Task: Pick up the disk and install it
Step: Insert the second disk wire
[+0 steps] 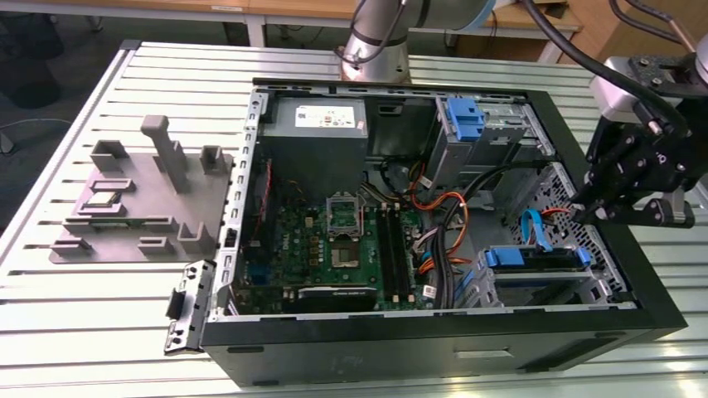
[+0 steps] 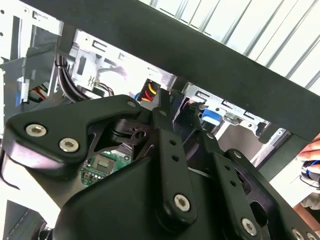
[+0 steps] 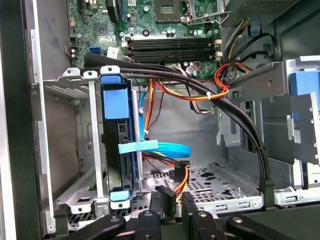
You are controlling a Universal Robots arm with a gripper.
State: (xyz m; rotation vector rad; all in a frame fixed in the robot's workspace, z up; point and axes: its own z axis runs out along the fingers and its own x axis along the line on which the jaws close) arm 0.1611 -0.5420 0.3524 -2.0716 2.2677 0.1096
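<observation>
Disk (image 3: 116, 145) sits in its cage; claw (image 3: 172, 202) slightly open, holding nothing.

- The gripper (image 1: 615, 214) hangs at the exterior view's right, pointing downward.
- Its black fingers (image 3: 172, 206) stand close together, with nothing between them.

The exterior view looks steeply down, from some way off, on the open computer case (image 1: 443, 207) and slatted table (image 1: 66, 207). The first wrist view peers close into its drive cage (image 3: 95, 150); the second wrist view, closer still, looks across the gripper's linkage (image 2: 165, 165) at the case rim.
</observation>
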